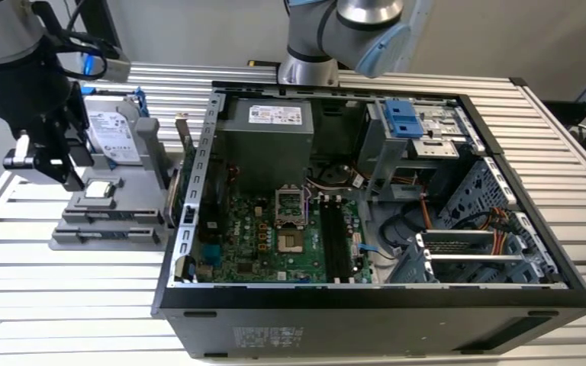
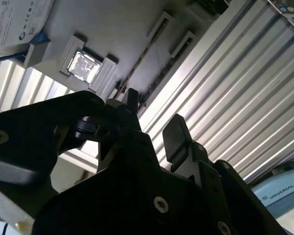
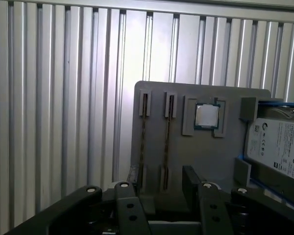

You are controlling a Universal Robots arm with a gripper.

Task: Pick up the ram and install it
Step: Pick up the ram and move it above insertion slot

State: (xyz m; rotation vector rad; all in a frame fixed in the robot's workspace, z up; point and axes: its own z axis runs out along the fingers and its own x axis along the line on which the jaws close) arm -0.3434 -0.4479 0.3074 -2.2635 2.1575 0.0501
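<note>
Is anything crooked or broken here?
Nothing stands out. The ram sticks stand straight in the slots of the grey holder, the processor lies flat in its pocket, and the open pincer hovers above them.

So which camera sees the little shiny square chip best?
The first wrist view: the chip lies face-on in its grey holder, uncovered. The second wrist view shows the chip slanted and glary; the exterior view shows the chip tiny, on the exterior view's left.
</note>
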